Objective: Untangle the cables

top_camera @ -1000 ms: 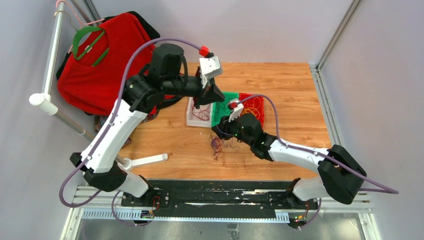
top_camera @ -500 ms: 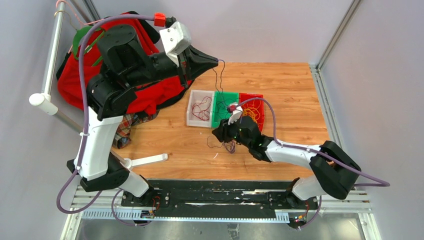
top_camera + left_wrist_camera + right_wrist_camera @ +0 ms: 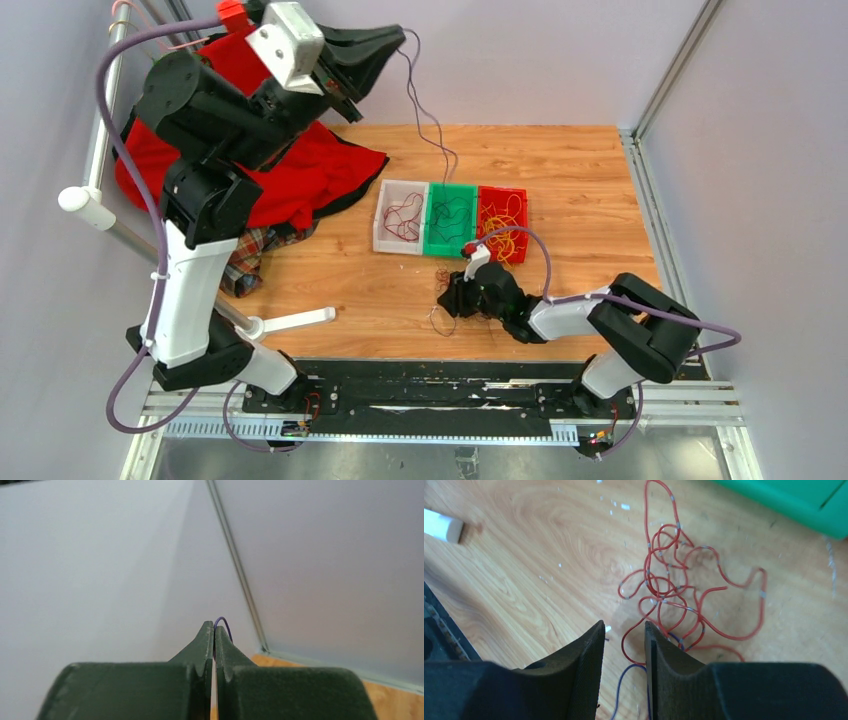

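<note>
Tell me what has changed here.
The left gripper, shut on a thin dark purple wire, rose from the row of clear, green and red plastic trays, up and back-left, stringing the wire out. The right gripper pulled back toward its base, open over the tangled thin red wire. The trays stayed put.

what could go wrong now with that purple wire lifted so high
The left gripper pinches the purple cable at its very tips, so it may slip. The cable runs down to the green tray and could snag wires there. The right gripper is open around a strand of the red tangle, a purple strand beside it; closing might catch both.
</note>
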`<move>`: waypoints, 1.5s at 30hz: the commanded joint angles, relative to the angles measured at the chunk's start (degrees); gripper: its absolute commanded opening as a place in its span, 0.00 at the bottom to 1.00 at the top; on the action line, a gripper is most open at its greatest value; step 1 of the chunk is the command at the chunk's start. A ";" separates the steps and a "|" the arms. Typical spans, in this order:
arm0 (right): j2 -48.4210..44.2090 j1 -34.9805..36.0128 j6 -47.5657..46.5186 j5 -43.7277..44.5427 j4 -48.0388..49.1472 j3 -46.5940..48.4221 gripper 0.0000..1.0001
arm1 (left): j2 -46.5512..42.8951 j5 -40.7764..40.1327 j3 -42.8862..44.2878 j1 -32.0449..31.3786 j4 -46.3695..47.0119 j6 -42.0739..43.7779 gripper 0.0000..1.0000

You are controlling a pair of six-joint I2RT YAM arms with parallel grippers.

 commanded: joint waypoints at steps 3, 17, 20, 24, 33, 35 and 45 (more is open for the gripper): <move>0.62 3.41 2.66 1.39 3.61 -4.79 0.35 | -1.73 -10.39 0.43 -0.25 18.93 8.01 0.01; -14.06 7.43 2.92 5.38 -5.48 -4.97 0.46 | -1.76 -11.61 -7.26 -0.25 19.75 15.63 0.01; -22.60 7.43 1.20 7.50 -11.93 -2.57 0.53 | -2.87 -11.73 -12.82 -0.25 19.46 16.29 0.01; -31.37 7.35 -1.08 11.08 -19.01 -0.40 0.57 | -3.80 -11.94 -20.75 -0.25 19.01 16.62 0.01; -41.26 6.64 -3.44 22.50 -26.21 -1.14 0.56 | -0.46 -13.91 -27.51 -0.25 20.38 16.91 0.00; -41.67 6.40 -3.57 24.15 -27.33 -1.28 0.55 | 0.66 -14.43 -28.16 -0.25 21.17 17.12 0.01; -43.50 4.91 -3.61 29.80 -29.78 -1.82 0.53 | 7.57 -16.66 -28.37 0.50 21.65 18.74 0.01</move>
